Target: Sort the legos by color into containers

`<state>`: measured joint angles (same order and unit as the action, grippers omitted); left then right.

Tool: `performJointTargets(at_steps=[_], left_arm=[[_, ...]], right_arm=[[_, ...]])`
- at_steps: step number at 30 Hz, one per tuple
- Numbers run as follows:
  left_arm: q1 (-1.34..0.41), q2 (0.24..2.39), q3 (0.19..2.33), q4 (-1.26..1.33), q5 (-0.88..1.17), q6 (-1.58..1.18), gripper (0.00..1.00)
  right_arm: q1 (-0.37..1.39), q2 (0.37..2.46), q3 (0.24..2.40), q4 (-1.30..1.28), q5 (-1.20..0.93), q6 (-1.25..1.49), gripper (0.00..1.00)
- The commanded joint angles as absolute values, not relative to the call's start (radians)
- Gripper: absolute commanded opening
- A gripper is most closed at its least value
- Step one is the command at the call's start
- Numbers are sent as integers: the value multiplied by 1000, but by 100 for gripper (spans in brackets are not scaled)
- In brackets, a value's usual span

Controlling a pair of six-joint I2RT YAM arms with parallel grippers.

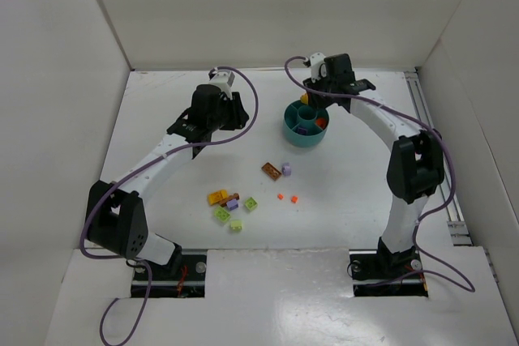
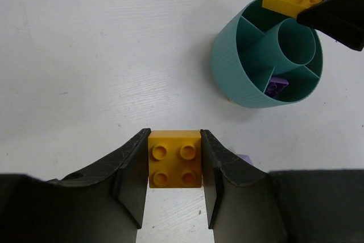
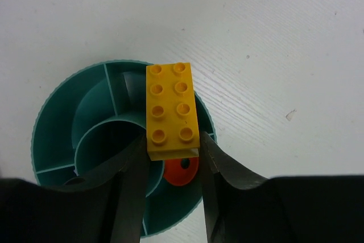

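Two orange-yellow legos aloft, one per arm. Left gripper point(image 2: 174, 140) clenched on a square four-stud brick point(image 2: 174, 160), pads flat against two opposite side walls, left of the teal dish point(image 2: 239, 66) and well apart from it. Right gripper point(image 3: 172, 143) clamped across the near end of a long eight-stud brick point(image 3: 172, 106), directly above the dish, far end out over a wedge compartment beyond the central cup.

Handling, as judged: hard, rigid, very light plastic with smooth glossy sides — no risk of crushing, some risk of slipping or twisting. Best taken across two parallel flat walls, squarely and near mid-length; studded top and hollow underside poor for purchase. End-on hold of the long brick probably prone to pivoting; square brick better centred.

Top view alone: loose legos on the table point(image 1: 349, 192), all on the near side of the dish — a brown brick point(image 1: 271, 171) and a lilac one point(image 1: 286, 168) closest to it, two tiny orange-red bits point(image 1: 280, 197) nearer the arm bases, a mixed lime, lilac and yellow cluster point(image 1: 222, 214) to the near left. Left wrist view: a lilac piece point(image 2: 277, 86) lying in one wedge of the dish. Right wrist view: a round orange-red piece point(image 3: 182, 173) in the wedge beneath the long brick, partly hidden by it. Dish contents too small to sort out from above.
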<state>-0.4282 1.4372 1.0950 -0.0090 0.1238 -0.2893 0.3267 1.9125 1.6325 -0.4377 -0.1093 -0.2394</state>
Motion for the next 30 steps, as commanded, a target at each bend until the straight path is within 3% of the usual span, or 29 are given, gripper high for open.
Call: performJointTargets(at_steps=[1,16,30], left_arm=[[-422,1404,1111,25,133,-278,0],[-422,1413,1111,44,124,-278,0],[-422,1519,1270,-23,124,-259,0]], right_arm=[[328,1913,1698,-488,-68,-222,30],[319,1885,1744,-644,-78,-374,12],[319,1896,1821,-764,32,-428,11]])
